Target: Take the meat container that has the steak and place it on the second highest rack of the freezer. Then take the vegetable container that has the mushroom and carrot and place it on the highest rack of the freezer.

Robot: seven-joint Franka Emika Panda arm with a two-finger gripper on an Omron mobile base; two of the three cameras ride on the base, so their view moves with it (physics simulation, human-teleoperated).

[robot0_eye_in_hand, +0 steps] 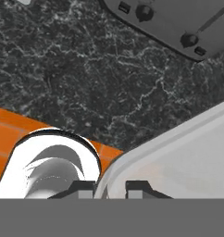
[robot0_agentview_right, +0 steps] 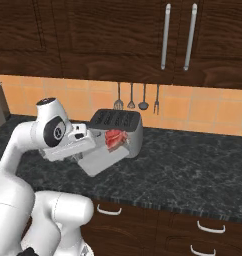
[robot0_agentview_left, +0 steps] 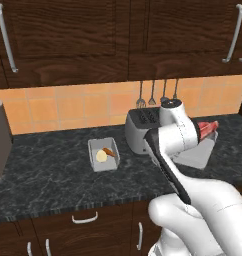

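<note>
Pinching the rim of the meat container (robot0_agentview_right: 100, 156), the claw (robot0_eye_in_hand: 110, 187) holds it tilted above the bench (robot0_agentview_right: 183, 165), the steak (robot0_agentview_right: 116, 138) inside. No shelving is done yet; the vegetable container (robot0_agentview_left: 104, 154) sits untouched on the bench.

Meat container (robot0_agentview_right: 100, 157) with red steak (robot0_agentview_right: 115, 138) tilted above counter; vegetable container (robot0_agentview_left: 104, 154) — mushroom (robot0_agentview_left: 101, 156), carrot (robot0_agentview_left: 109, 151) — flat on counter

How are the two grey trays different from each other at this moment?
The vegetable container rests flat on the counter; the meat container is lifted and tilted, its rim pinched by the hand. The first holds a pale mushroom and carrot, the second a red steak. Both are shallow, rectangular, light grey.
</note>
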